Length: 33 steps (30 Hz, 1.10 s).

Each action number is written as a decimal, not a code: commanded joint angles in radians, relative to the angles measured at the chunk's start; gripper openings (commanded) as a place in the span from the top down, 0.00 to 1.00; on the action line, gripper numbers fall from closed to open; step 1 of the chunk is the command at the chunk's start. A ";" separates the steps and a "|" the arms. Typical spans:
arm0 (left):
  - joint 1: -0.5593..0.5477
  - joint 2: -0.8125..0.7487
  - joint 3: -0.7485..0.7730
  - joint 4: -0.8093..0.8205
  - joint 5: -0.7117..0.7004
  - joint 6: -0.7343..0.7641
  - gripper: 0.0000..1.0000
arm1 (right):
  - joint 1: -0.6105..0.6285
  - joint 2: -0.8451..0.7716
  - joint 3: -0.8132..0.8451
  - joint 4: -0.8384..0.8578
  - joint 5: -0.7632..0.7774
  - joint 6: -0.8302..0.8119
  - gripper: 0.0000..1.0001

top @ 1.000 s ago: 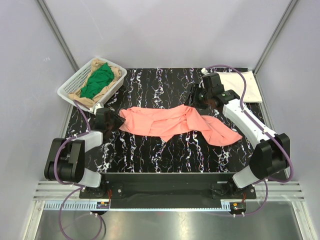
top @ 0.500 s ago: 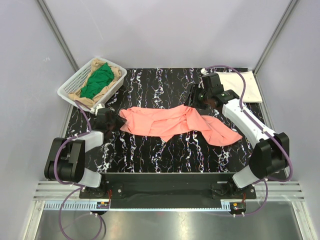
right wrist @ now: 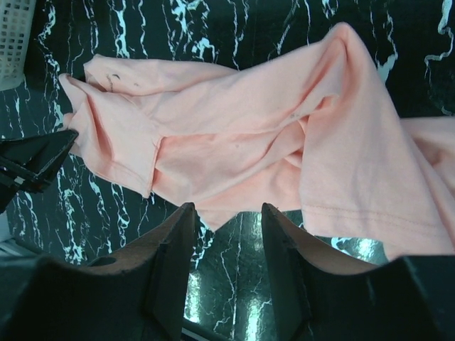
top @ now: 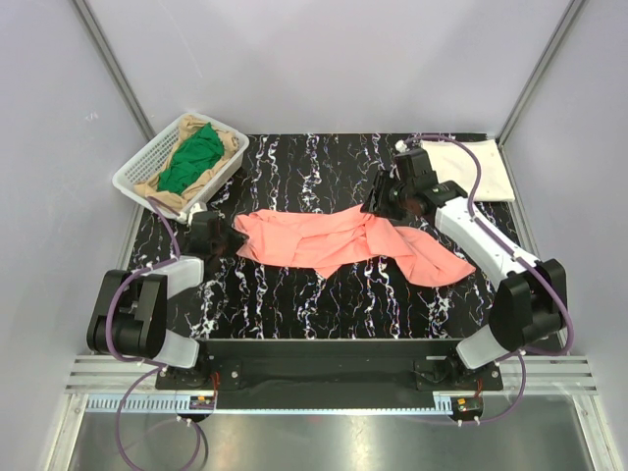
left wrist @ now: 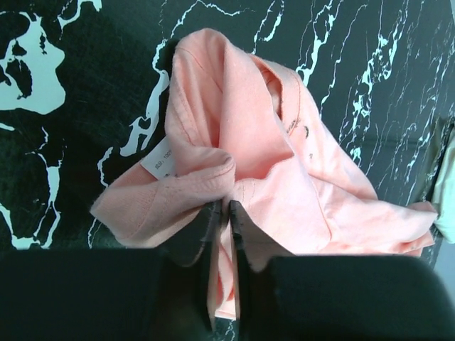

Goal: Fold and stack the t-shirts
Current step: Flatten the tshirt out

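A salmon-pink t-shirt (top: 339, 240) lies crumpled and stretched across the middle of the black marbled table. My left gripper (top: 234, 238) is shut on its left end; in the left wrist view (left wrist: 223, 206) pink cloth (left wrist: 242, 135) is pinched between the jaws. My right gripper (top: 378, 203) is open and empty, well above the shirt's far edge; in the right wrist view (right wrist: 227, 213) the pink shirt (right wrist: 234, 121) lies just beyond the fingertips. A cream-white t-shirt (top: 471, 169) lies folded at the far right corner. Green (top: 191, 157) and tan (top: 228, 140) shirts lie in the basket.
A white mesh basket (top: 137, 169) stands at the far left corner, also showing in the right wrist view (right wrist: 14, 32). Grey walls enclose the table on three sides. Bare tabletop (top: 324, 294) lies in front of the pink shirt.
My right gripper has hardly moved, still above the pink shirt's far edge. The left gripper and the shirt have hardly moved.
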 commanded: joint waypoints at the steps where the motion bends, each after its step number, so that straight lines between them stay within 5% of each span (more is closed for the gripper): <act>1: -0.006 -0.035 0.057 0.007 0.014 0.013 0.90 | 0.005 -0.056 -0.063 0.023 -0.012 0.103 0.50; 5: -0.006 -0.085 0.093 -0.065 0.017 0.041 1.00 | 0.005 -0.129 -0.168 0.016 0.043 0.267 0.48; 11: -0.008 -0.156 0.134 -0.187 0.002 0.059 1.00 | 0.005 -0.234 -0.280 0.011 0.087 0.354 0.47; 18: -0.008 -0.329 0.180 -0.370 -0.081 0.116 1.00 | 0.005 -0.267 -0.332 -0.200 0.310 0.731 0.47; 23: -0.006 -0.455 0.223 -0.445 -0.078 0.142 1.00 | 0.002 -0.267 -0.410 -0.200 0.344 0.959 0.49; 33: -0.005 -0.510 0.225 -0.456 -0.003 0.167 1.00 | 0.008 -0.042 -0.376 0.095 0.338 0.823 0.47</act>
